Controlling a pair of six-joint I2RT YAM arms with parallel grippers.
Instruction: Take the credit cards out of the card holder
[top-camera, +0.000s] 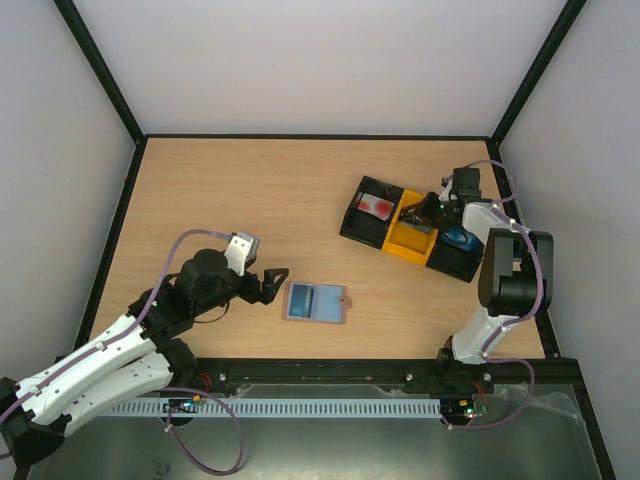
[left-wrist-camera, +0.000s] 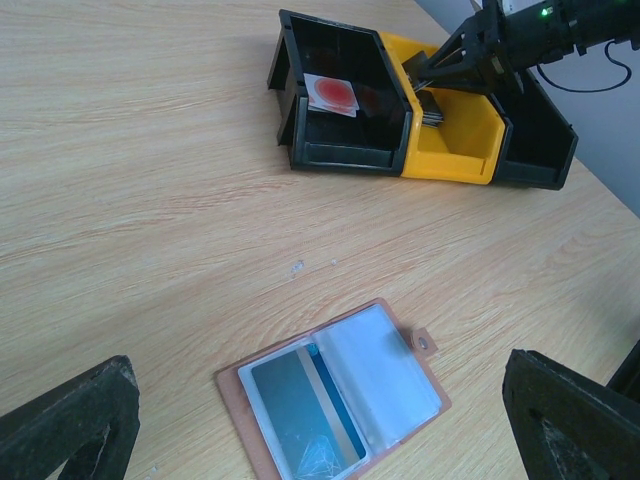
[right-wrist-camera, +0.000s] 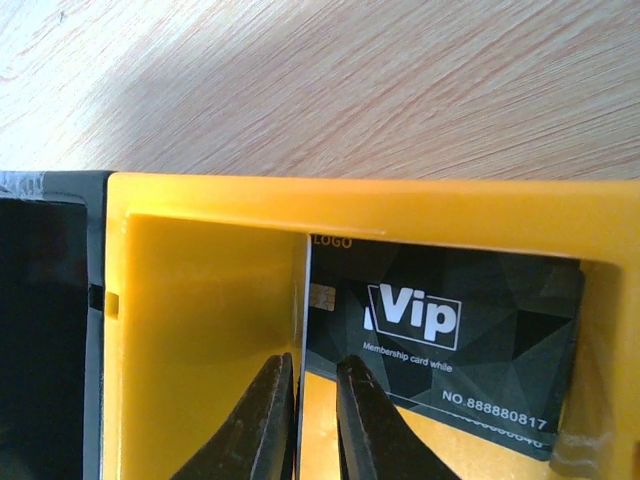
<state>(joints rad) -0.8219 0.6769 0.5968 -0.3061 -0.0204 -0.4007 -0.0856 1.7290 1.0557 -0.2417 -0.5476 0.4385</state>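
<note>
The card holder (top-camera: 316, 301) lies open and flat on the table, blue-grey with brown edging. In the left wrist view (left-wrist-camera: 400, 380) one teal card (left-wrist-camera: 295, 400) sits in its left sleeve, and the right sleeve looks empty. My left gripper (top-camera: 272, 285) is open just left of the holder, its jaws wide and raised well above the table. My right gripper (top-camera: 425, 210) hangs in the tray's yellow compartment (right-wrist-camera: 200, 300). Its jaws (right-wrist-camera: 315, 370) stand a narrow gap apart, with a thin pale edge between them. A black VIP card (right-wrist-camera: 440, 320) rests just beyond.
The black-and-yellow three-compartment tray (top-camera: 400, 245) stands at the back right. A white card with a red spot (top-camera: 378, 206) lies in its left black compartment, and something blue (top-camera: 460, 238) in the right one. Black frame rails border the table.
</note>
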